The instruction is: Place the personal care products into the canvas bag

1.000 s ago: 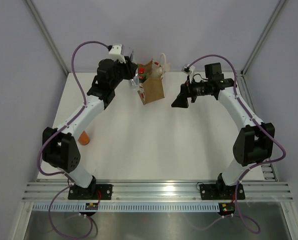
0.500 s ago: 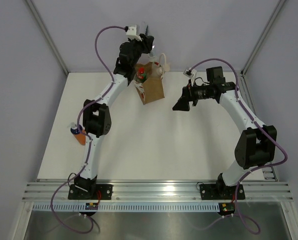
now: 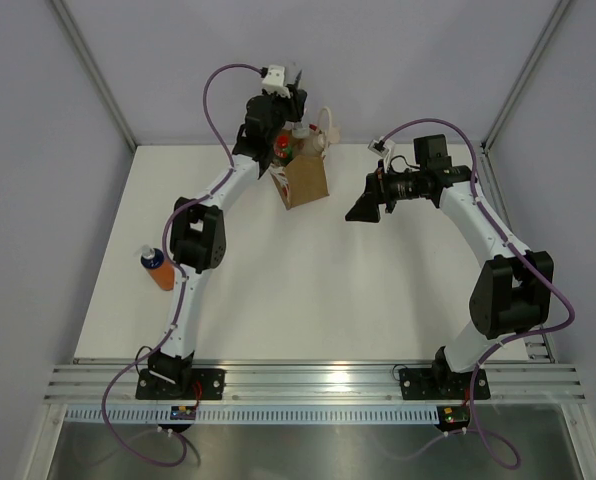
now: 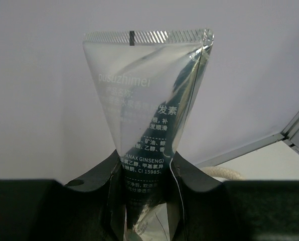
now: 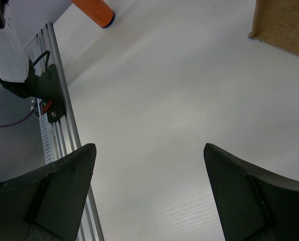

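My left gripper (image 3: 290, 98) is shut on the silvery squeeze tube (image 4: 148, 100), crimped end pointing away, and holds it above the back left of the canvas bag (image 3: 306, 178). The jaws (image 4: 147, 201) pinch the tube's lower body. The dark green bottle with red top (image 3: 283, 150) stands in the bag's open mouth. The orange bottle with blue cap (image 3: 158, 270) stands on the table at the left and shows in the right wrist view (image 5: 94, 10). My right gripper (image 3: 363, 207) is open and empty (image 5: 149, 148), right of the bag. I cannot make out the beige pump bottle.
The bag's cream handle (image 4: 222, 173) loops just below my left gripper. A corner of the bag (image 5: 285, 22) shows in the right wrist view. Aluminium rails (image 3: 318, 380) run along the table's near edge, and frame posts (image 3: 93, 70) stand at the back corners.
My left arm has swung back and slightly down, carrying the tube from beside the bag to above it, and uncovered the orange bottle. The right arm has barely moved.
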Tool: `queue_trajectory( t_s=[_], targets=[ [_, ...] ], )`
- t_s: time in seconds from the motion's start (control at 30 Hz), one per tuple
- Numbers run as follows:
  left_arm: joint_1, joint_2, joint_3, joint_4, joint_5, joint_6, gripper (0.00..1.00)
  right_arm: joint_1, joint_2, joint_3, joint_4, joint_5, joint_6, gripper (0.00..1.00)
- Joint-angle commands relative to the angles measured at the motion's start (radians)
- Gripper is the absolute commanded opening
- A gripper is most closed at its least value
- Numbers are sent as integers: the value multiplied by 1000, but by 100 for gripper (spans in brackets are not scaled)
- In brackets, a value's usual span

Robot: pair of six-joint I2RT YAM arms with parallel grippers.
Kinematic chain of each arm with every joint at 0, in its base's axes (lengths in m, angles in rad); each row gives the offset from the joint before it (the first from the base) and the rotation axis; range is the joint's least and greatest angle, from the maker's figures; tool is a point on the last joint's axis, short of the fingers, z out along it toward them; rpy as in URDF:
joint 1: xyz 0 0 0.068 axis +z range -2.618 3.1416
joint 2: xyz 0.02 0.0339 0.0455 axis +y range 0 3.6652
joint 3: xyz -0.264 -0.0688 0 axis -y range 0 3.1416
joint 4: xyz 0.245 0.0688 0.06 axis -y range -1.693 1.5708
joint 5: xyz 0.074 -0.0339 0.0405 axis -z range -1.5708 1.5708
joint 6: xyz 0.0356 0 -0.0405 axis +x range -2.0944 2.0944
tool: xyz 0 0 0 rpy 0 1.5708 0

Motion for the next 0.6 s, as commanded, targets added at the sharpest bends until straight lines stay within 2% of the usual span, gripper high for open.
queue_trajectory(
  t_s=[0.0, 0.27, 0.47, 0.57],
  targets=[
    [10, 10, 59, 99, 5, 50, 31, -8, -40, 0, 32, -24, 15, 96],
    [11, 41, 59, 80, -3, 54, 31, -16, -49, -4, 43, -18, 27, 96],
    [22, 74, 59, 135, -64, 100, 32, -16, -49, -4, 43, -16, 26, 97],
    [31, 102, 106, 122, -103, 105, 35, -16, -46, -7, 44, -18, 29, 97]
  ],
)
